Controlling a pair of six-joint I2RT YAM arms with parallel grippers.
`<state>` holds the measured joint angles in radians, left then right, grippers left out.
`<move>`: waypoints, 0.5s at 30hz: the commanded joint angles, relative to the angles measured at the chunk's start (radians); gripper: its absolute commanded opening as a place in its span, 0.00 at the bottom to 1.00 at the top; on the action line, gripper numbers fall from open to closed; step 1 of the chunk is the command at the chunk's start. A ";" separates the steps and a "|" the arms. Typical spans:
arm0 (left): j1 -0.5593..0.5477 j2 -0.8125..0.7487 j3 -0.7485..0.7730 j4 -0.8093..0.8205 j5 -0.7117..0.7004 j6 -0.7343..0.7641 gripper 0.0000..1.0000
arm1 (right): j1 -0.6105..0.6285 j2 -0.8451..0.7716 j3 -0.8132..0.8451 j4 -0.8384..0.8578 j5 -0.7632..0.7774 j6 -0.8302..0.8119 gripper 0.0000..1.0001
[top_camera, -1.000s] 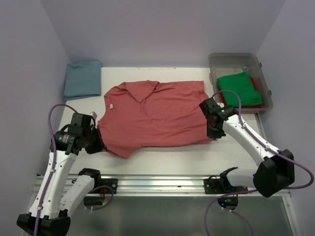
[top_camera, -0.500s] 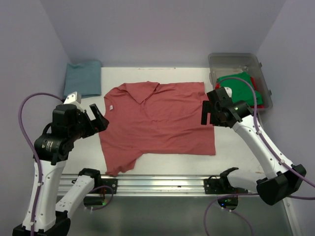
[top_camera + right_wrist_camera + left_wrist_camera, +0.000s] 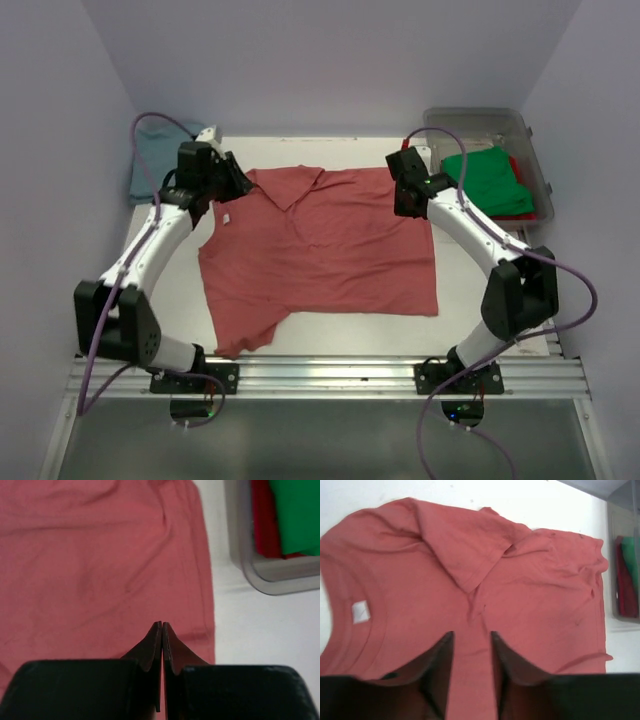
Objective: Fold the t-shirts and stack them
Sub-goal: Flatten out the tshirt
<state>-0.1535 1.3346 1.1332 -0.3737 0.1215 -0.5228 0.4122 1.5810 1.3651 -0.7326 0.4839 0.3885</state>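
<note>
One salmon-red short-sleeved cloth t-shirt (image 3: 320, 255) lies spread on the white table (image 3: 330, 335). Its small white neck tag (image 3: 360, 611) is at the left end, and a flap is folded over near the far edge. Off its far-left corner rests a folded dusty teal-blue shirt (image 3: 147, 168). To its right, a bright green shirt (image 3: 490, 182) and a red shirt (image 3: 265, 520) sit in a clear plastic bin (image 3: 478, 120). The left gripper (image 3: 471, 639) is over the neck end, jaws partly apart and empty. The right gripper (image 3: 162, 626), over the shirt's right edge, is pressed closed on nothing.

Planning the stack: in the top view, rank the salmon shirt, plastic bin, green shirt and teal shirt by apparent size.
salmon shirt
plastic bin
green shirt and teal shirt: too alike to rank, teal partly hidden
</note>
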 commanded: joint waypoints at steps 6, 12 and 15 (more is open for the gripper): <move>0.003 0.499 0.253 0.243 0.256 -0.077 0.00 | -0.006 0.181 -0.052 0.186 -0.255 0.050 0.00; 0.006 0.623 0.257 0.286 0.259 -0.183 0.21 | -0.006 0.166 -0.195 0.262 -0.297 0.062 0.00; 0.000 0.624 0.218 0.326 0.244 -0.210 0.36 | -0.006 0.145 -0.236 0.283 -0.285 0.059 0.00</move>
<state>-0.1528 1.9736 1.3472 -0.1596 0.3508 -0.6693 0.4057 1.7733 1.1526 -0.5167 0.2150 0.4343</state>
